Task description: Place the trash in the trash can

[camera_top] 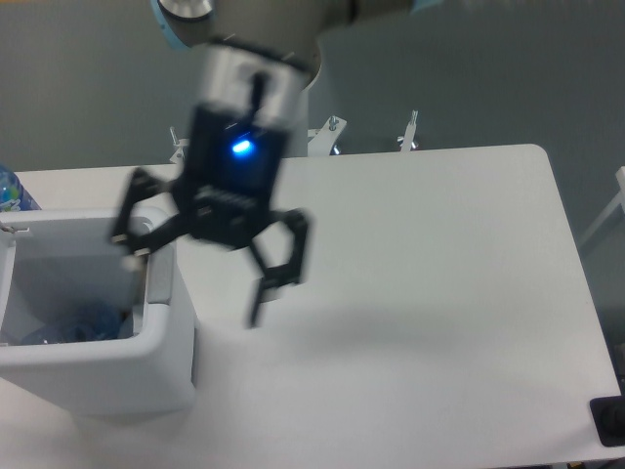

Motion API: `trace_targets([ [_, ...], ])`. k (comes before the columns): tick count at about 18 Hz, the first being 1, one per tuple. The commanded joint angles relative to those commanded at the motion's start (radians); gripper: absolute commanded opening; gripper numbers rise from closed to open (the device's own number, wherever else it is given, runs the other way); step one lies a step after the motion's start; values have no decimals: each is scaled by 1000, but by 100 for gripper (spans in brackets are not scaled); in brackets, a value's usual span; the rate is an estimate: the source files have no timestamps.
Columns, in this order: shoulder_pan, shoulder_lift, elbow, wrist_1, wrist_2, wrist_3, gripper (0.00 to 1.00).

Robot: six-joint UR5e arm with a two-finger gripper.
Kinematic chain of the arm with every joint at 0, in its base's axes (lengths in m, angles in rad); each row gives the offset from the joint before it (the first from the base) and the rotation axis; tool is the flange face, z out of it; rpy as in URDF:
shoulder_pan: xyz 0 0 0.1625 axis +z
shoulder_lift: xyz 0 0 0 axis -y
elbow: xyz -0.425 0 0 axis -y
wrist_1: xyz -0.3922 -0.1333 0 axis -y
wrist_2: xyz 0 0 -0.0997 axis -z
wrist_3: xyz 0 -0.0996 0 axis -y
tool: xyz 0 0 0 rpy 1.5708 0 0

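1. Now the black two-finger gripper [190, 283], motion-blurred at centre left, hangs with fingers spread wide and nothing between them.
2. Crushed clear plastic bottle with blue label [73, 325] lies inside the white rectangular plastic bin [107, 376], lower left.
3. Crumpled white wad: not visible.

You had bare table [420, 293] across centre and right of frame | trash can [107, 376] blocked the lower left | gripper [195, 264] hung spread wide over its right rim | dark block [610, 422] sat at lower right corner.
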Motion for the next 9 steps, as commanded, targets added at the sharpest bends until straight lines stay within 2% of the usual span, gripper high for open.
trace_targets([
  [3,2,14,-15,-20,192,189,100],
  [5,-3,32,-34,-70,302,305,100],
  [7,-5,44,-58,-119,396,437,100],
  [9,-5,55,-75,-133,448,545,100],
])
